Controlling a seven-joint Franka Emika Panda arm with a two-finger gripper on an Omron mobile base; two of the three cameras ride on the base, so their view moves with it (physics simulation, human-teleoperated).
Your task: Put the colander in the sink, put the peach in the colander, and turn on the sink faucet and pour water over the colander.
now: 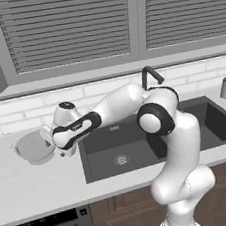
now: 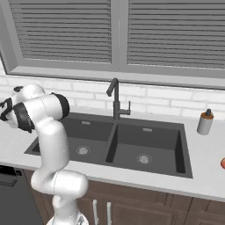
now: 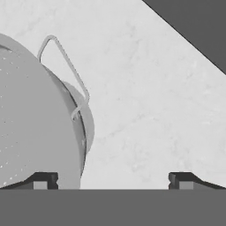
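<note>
Colander, a light grey-white round perforated bowl with thin wire side handles (image 1: 35, 147), sat upright on the pale speckled counter (image 1: 39, 190), left of the dark grey rectangular double-basin sink (image 1: 139, 147) and well back from the counter's near edge. Sink basins showed round metal drains, and the colander was outside them.

White arm reached left from its base, across the left basin, with the two-finger gripper (image 3: 113, 180) low over the counter just right of the colander. In the hand view the dark finger tips (image 3: 42, 180) stood far apart: jaws wide, nothing held between them. One tip showed over the colander's bowl, inside its rim, in that view; I could not tell whether it touched. One wire handle (image 3: 66, 70) stuck out from the rim toward the sink side, and a dark corner of the sink showed at the upper right.

Tall thin dark grey metal faucet with angular spout (image 2: 115, 100) stood behind the centre divider, its small lever sticking out to the right. Small grey soap dispenser bottle with an orange top (image 2: 205, 122) stood on the counter at the far right of the sink. Small round orange-red peach (image 2: 223, 163) lay at the right edge of the right base view, on the counter right of the sink, well apart from the colander.
</note>
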